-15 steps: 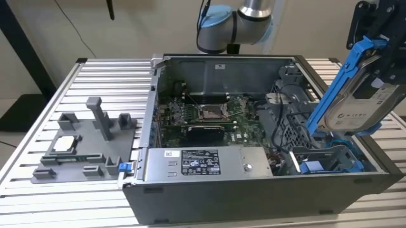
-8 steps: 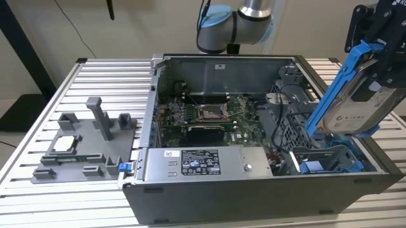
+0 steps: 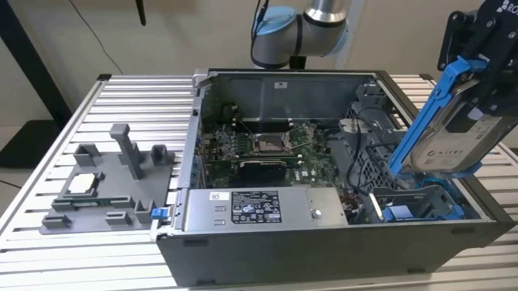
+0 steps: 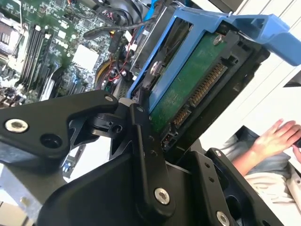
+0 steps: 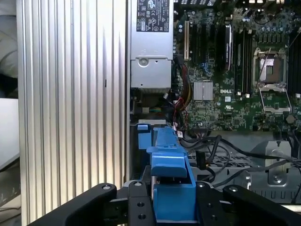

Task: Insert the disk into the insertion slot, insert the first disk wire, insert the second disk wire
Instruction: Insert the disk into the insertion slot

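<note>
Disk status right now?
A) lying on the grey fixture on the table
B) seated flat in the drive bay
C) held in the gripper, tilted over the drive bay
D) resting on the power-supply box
C: the gripper is clamped on the disk by its blue frame. The disk stands steeply tilted with its lower end in the air above the insertion slot, not seated flat.
</note>
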Motion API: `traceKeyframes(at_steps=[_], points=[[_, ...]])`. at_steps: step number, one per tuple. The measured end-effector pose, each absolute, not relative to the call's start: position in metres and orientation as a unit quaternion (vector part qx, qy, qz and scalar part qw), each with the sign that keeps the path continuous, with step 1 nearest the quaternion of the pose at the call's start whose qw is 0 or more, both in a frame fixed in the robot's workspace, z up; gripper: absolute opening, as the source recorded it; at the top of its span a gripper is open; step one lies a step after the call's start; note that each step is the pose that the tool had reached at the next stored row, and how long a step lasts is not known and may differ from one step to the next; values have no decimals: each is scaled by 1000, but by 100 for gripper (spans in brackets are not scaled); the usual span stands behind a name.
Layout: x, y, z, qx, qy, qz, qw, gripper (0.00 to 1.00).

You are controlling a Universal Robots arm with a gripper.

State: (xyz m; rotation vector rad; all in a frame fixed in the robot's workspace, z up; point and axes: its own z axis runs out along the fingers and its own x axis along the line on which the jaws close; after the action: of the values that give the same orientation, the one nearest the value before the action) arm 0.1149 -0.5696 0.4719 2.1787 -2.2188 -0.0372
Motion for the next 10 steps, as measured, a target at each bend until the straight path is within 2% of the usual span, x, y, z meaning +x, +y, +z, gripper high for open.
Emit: traceKeyframes(at_steps=[10], points=[[115, -570, 470, 701, -713, -12, 16, 0]])
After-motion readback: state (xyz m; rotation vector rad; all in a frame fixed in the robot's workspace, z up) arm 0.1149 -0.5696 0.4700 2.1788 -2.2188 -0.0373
